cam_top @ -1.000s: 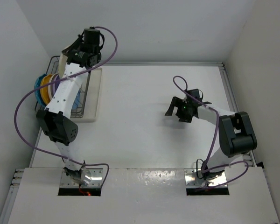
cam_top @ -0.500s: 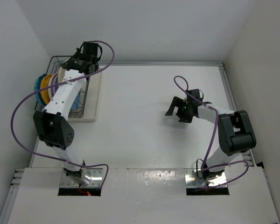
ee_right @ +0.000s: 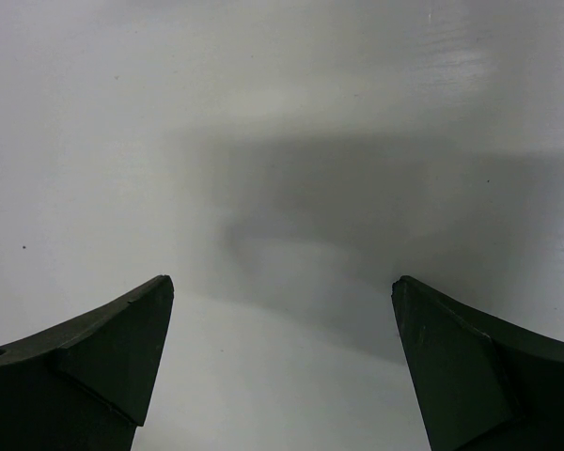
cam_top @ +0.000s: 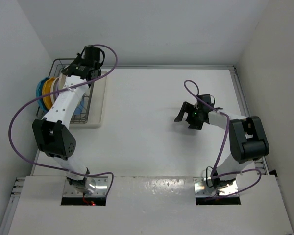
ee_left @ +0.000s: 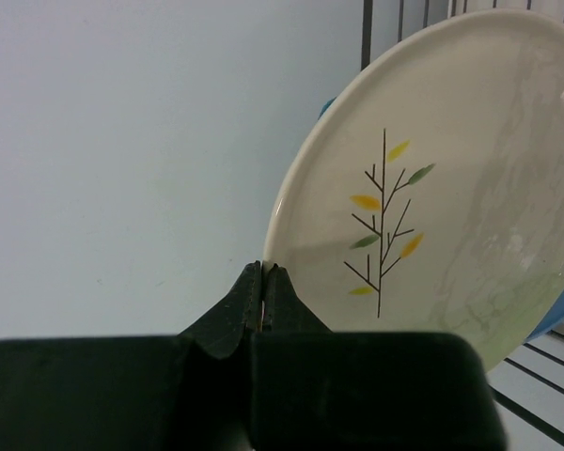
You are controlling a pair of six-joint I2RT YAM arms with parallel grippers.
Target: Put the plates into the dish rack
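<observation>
Change: the left arm's elbow has swung outward and its wrist has sunk toward the dish rack (cam_top: 56,62); the right arm has not moved.
Left pincer (ee_left: 263,287): fingers closed on the rim of the cream sprig plate (ee_left: 432,188), holding it.
Cream sprig plate: on edge, tilted, in the rack against a blue plate (ee_left: 556,310).
Right pincer (ee_right: 282,287): wide, holding nothing, over the bench (cam_top: 152,98).
</observation>
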